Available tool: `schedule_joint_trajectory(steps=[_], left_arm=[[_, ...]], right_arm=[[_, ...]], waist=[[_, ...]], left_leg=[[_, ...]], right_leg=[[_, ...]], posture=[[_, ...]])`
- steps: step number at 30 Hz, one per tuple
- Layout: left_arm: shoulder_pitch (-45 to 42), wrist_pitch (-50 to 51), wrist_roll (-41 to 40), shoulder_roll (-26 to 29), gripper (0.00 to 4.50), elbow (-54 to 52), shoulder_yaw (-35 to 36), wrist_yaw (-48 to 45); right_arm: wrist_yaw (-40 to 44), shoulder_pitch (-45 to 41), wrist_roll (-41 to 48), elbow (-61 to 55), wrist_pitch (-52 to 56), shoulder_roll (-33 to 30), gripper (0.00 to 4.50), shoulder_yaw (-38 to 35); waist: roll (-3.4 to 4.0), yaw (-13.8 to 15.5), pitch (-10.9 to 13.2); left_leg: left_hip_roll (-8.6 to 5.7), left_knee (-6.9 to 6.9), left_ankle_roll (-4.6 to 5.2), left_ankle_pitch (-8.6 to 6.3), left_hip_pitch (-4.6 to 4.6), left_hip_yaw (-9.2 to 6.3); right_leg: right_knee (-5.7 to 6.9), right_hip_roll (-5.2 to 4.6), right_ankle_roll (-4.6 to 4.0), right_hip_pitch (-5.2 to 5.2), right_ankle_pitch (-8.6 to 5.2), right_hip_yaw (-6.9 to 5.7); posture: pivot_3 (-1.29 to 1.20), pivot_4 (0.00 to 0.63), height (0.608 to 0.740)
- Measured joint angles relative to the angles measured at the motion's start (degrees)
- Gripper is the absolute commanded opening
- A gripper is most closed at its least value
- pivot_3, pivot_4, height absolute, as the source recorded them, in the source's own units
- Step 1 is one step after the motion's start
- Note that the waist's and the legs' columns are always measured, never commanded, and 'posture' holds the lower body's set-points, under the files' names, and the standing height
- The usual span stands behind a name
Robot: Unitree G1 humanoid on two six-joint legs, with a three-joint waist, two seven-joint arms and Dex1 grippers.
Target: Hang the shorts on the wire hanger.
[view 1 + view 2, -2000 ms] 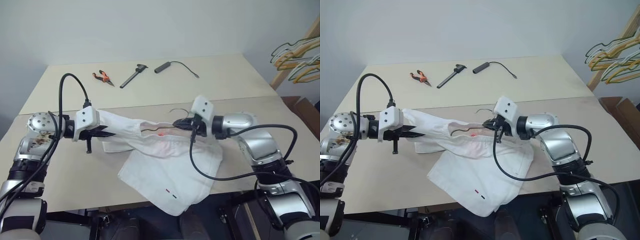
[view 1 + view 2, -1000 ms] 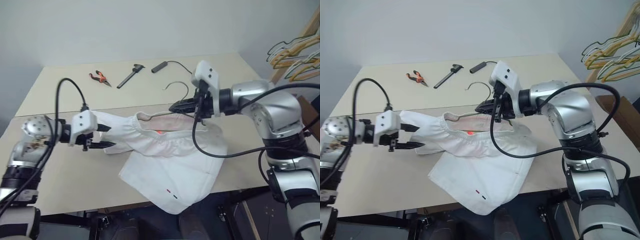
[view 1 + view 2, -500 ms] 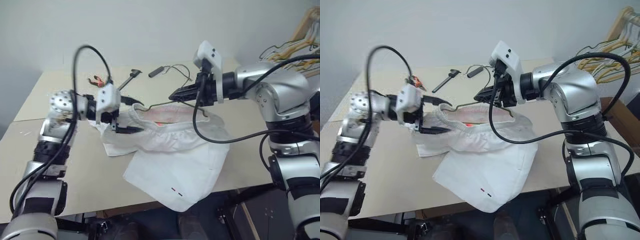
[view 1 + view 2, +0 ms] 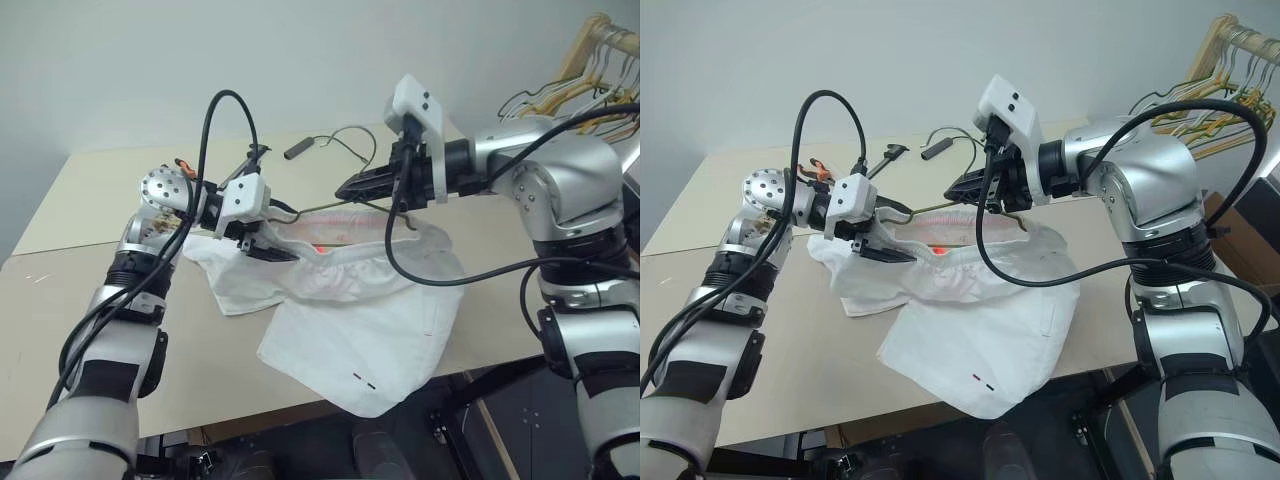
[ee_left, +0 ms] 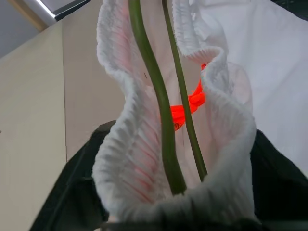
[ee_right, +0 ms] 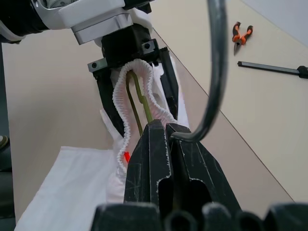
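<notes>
At centre frame, the wire hanger (image 4: 315, 210) is pinched by the right hand (image 4: 345, 188), its long axis running across inside the shorts (image 4: 345, 300)' waistband. At its left end, that waistband is gripped by the left hand (image 4: 880, 245), above the tabletop (image 4: 80, 300).

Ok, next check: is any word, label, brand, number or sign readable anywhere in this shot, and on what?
None readable.
The shorts carry two tiny marks, red and dark, near the hem, too small to read as text.
The orange patch inside the waistband shows no lettering.
</notes>
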Motion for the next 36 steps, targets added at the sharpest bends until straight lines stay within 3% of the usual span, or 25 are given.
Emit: schedule_joint_trajectory(steps=[7,9,15,20,29,36], left_arm=[[-0.37,-0.29,0.02,-0.17,0.43,1.37,0.02,-1.79],[-0.36,-0.25,0.03,-0.16,0.0,1.5,0.06,-1.88],[0.3,-0.19,0.09,-0.15,0.0,1.3,0.46,-0.63],[2.47,0.47,-0.03,0.23,0.0,-1.0,1.41,0.32],[7.72,5.99,-2.14,0.92,0.0,-7.91,3.49,2.74],[9.27,7.74,-2.21,1.55,0.0,-9.81,3.77,4.21]], right_arm=[[0.11,-1.15,-0.4,0.48,0.17,0.0,0.0,2.01],[0.15,-1.15,-1.05,0.64,0.18,-0.03,0.0,2.38],[-0.51,-1.11,-2.43,0.78,-0.55,0.29,0.0,3.0],[-1.99,0.29,-3.05,0.53,-0.83,0.96,1.34,2.98],[-3.85,3.76,-3.47,-1.9,-0.13,-2.98,4.47,1.89],[0.94,9.94,-0.84,-6.37,-0.19,-15.29,4.47,-5.0]], waist=[[0.0,-0.81,-0.02],[0.0,-0.93,-0.02],[0.0,-1.16,-0.02],[0.0,-1.29,-0.01],[0.0,-1.23,-0.01],[0.0,-1.06,-0.01]], left_leg=[[-0.01,0.01,0.0,0.0,0.0,-0.03],[-0.01,0.01,0.0,0.0,0.0,-0.04],[-0.01,0.01,0.0,0.0,0.06,-0.05],[-0.01,0.0,0.01,0.0,0.07,-0.05],[-0.01,0.01,0.01,0.0,0.07,-0.07],[-0.01,-0.01,0.08,-0.04,0.04,-0.05]], right_leg=[[0.17,0.0,0.0,0.0,0.0,0.0],[0.21,0.0,0.0,-0.02,0.0,0.0],[0.32,0.0,0.0,-0.02,0.0,0.01],[0.34,0.0,0.0,-0.02,0.0,0.02],[0.34,0.0,0.0,0.0,0.0,0.02],[0.24,0.0,0.01,0.01,-0.01,0.02]], posture=[[-0.17,0.007,0.74],[-0.17,0.011,0.74],[-0.17,0.023,0.74],[-0.18,0.033,0.74],[-0.2,0.046,0.74],[-0.2,0.052,0.74]])
